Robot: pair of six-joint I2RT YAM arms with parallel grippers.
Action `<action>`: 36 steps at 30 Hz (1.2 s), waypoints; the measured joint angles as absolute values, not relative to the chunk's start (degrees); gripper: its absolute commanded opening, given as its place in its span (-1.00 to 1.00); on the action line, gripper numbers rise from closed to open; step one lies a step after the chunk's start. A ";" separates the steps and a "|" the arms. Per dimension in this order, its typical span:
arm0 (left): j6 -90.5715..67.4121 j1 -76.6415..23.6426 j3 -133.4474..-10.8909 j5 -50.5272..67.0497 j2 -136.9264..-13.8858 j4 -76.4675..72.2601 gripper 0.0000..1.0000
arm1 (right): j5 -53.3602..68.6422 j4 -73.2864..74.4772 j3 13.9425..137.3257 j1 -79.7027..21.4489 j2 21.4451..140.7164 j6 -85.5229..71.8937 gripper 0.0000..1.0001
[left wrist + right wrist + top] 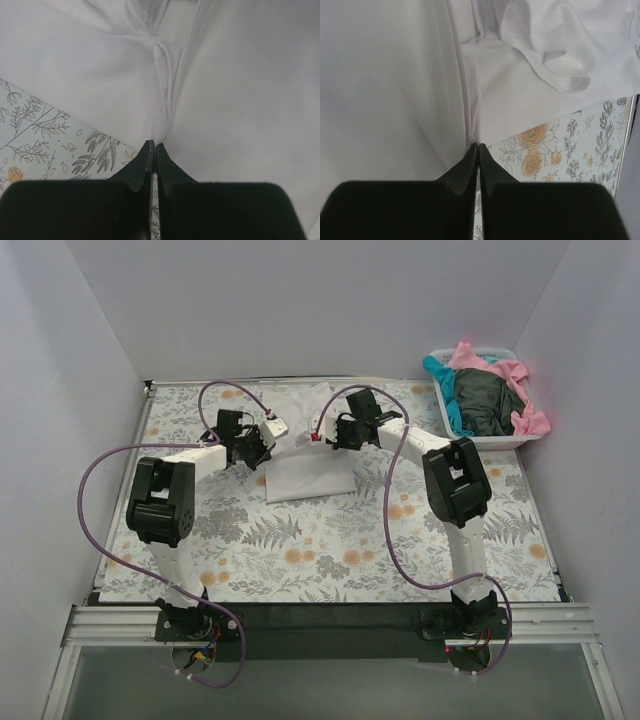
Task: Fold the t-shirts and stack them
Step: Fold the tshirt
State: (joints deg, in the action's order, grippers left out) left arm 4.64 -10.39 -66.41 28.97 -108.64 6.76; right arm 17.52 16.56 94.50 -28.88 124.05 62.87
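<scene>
**A:** Where was the white t-shirt (308, 478)?

**B:** Between the two sets of fingers and partly in front of them, on the fern-and-flower printed sheet (330, 560). From above, its upper part rose toward both sets of fingertips, and the lower part lay flat as a folded panel on the near side of them.

**A:** And the left fingers (142, 166)?

**B:** Nearly closed, with a narrow gap showing between them. They were clamped on a ridge of the white t-shirt. In the left wrist view a crease ran straight away from the tips to a bunched knot of cloth farther out. White cloth spread on both sides of the tips, and the printed sheet showed to their left.

**A:** The right fingers (466, 165)?

**B:** Much the same. They were nearly closed on a fold of the same shirt, and a long crease led away from their tips. The cloth was smooth to the left of them. Ahead and to the right it was rumpled, with a hemmed opening (567, 75) curled over. The sheet's orange flowers showed just right of the tips.

**A:** How did the two sets of fingers stand to each other?

**B:** Near one another, tips pointing inward, with the gathered shirt between them.

**A:** Were there other shirts?

**B:** Yes, well off to the right of the right fingers, in a white plastic basket (497, 443). A pink t-shirt (466, 355), a teal t-shirt (441, 368) and a dark grey-green t-shirt (486, 400) were heaped there unfolded, and neither set of fingers touched them.
</scene>
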 measured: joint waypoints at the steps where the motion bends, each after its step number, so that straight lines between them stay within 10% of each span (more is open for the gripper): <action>1: 4.64 -10.37 -66.43 28.71 -108.84 6.79 -0.85 | 17.26 16.53 95.04 -28.88 124.40 62.57 -0.53; 2: 4.69 -10.37 -66.50 28.36 -109.08 6.79 -0.50 | 17.02 16.62 95.61 -28.88 124.79 62.00 -0.40; 7: 3.57 -10.24 -66.85 26.33 -109.38 6.90 -0.10 | 15.77 16.34 97.47 -28.62 125.21 59.99 -0.12; 22: -1.34 -13.32 -58.11 31.88 -89.47 10.57 -0.23 | 27.16 26.65 99.33 -24.75 115.52 44.47 -0.50; 36: -7.90 -14.76 -53.56 29.30 -99.33 11.53 -0.27 | 33.43 32.10 92.99 -25.32 123.31 36.23 -0.63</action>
